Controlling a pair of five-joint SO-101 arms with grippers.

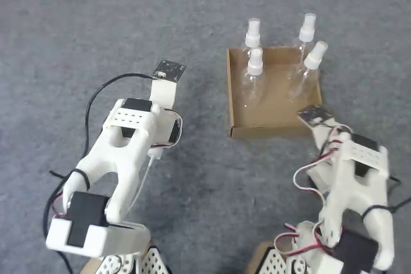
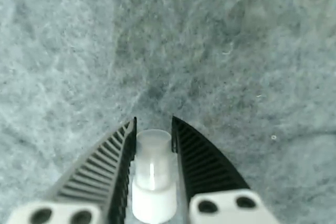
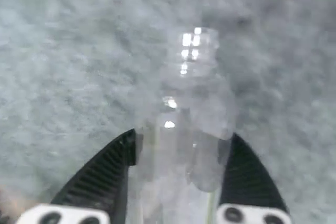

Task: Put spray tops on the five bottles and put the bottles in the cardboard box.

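My left claw (image 2: 153, 122) clenches the spray top (image 2: 152, 174) and my right claw (image 3: 182, 137) is closing on the uncapped bottle (image 3: 197, 85) above the worktop (image 1: 64, 62) near the box (image 1: 273, 131), so I should centre the top squarely over the neck before pressing down.

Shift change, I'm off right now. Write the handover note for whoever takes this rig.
Left jaws: shut on a spray top, held above the table.
Right jaws: closing on a clear bottle whose neck is open, with no top on it.
Done: four topped bottles stand in the cardboard box.
Left: fit the held spray top onto the clear bottle, then put that fifth bottle in the cardboard box.
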